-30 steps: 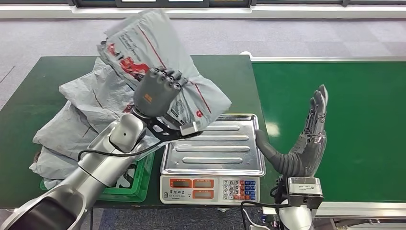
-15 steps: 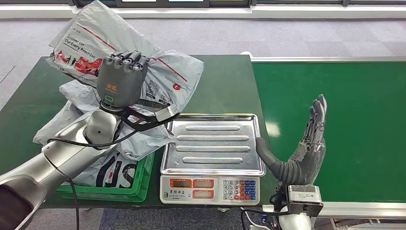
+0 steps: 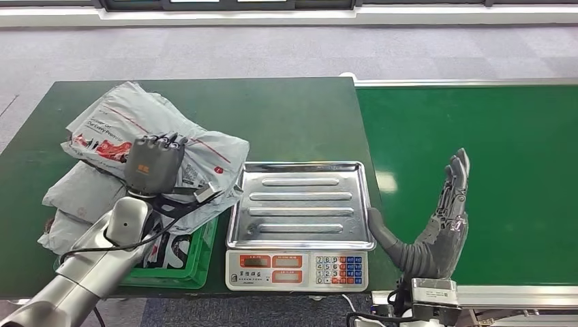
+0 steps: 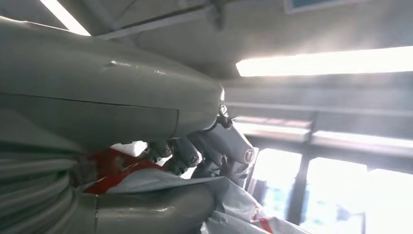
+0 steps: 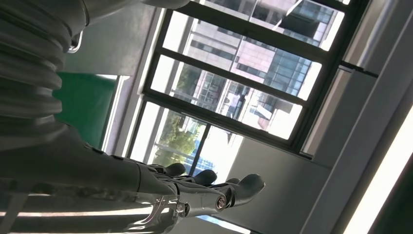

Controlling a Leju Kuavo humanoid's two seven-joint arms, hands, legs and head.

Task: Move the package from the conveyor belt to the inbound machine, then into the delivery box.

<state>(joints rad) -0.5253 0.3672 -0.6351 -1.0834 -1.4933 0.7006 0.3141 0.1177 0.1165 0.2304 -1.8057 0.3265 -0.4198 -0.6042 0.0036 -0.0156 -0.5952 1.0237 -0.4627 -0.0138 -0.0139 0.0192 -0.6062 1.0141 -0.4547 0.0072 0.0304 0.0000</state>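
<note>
Head view: left hand (image 3: 155, 163) grips the grey package (image 3: 153, 146), which lies atop other bags over the green box (image 3: 194, 262), left of the scale (image 3: 303, 211); long axis runs far-left to near-right. Right hand (image 3: 443, 214) is upright w/ fingers spread, holding nothing, by the conveyor belt (image 3: 491, 157).

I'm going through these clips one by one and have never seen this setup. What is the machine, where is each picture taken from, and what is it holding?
It is a humanoid robot with two silver arms. The wide picture looks down from its head; the other two come from cameras at its wrists and the right one is turned well over.

The left hand grips a grey package with red print, over a pile of grey bags in a green delivery box. The left wrist view shows its fingers against that package.

The right hand is open, fingers up, holding nothing, at the near edge of the green conveyor belt.

Between them stands a scale with a bare metal tray, likely the inbound machine.
</note>
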